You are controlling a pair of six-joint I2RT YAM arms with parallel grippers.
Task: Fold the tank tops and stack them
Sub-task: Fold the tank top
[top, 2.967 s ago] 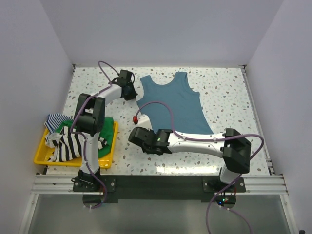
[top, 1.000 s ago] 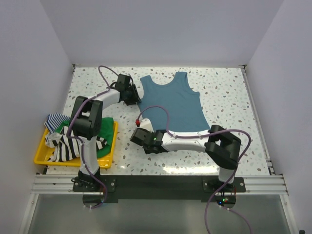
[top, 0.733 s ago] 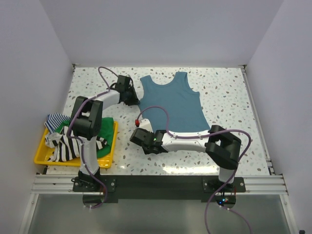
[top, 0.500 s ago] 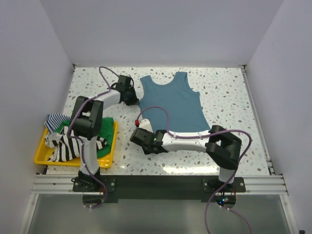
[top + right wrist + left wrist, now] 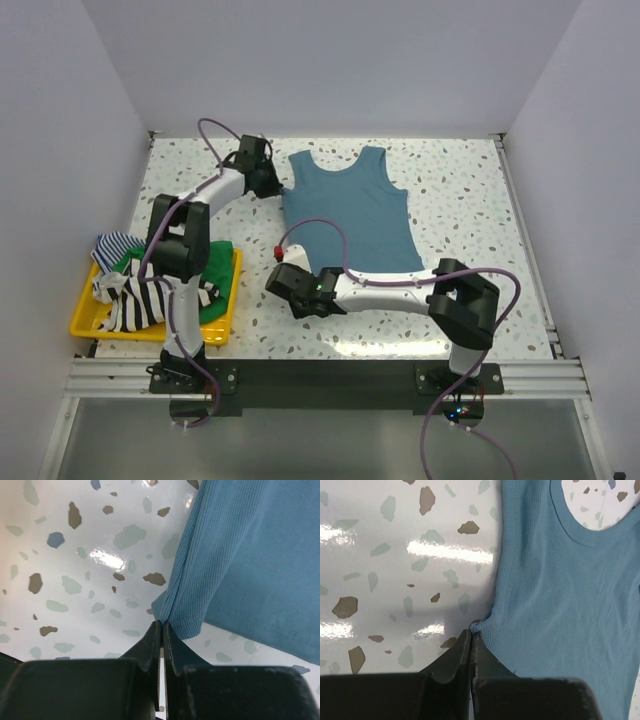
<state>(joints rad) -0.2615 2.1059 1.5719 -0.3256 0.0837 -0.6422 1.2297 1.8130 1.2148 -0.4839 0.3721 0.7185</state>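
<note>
Logged teal tank top (image 5: 350,210) lying flat, well right of yellow tray (image 5: 82,322). Found left gripper (image 5: 471,632) pinched onto its tray-side edge below the armhole, and right gripper (image 5: 161,626) pinched onto its tray-side hem corner. Judged both grips placed to fold that side over. Noted other tops (image 5: 150,290) heaped in tray.

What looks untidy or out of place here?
The crumpled black-and-white striped cloth top spills over the rim of the yellow plastic tray. The teal-blue tank top is puckered where the left pincer and right pincer pinch its edge.
</note>
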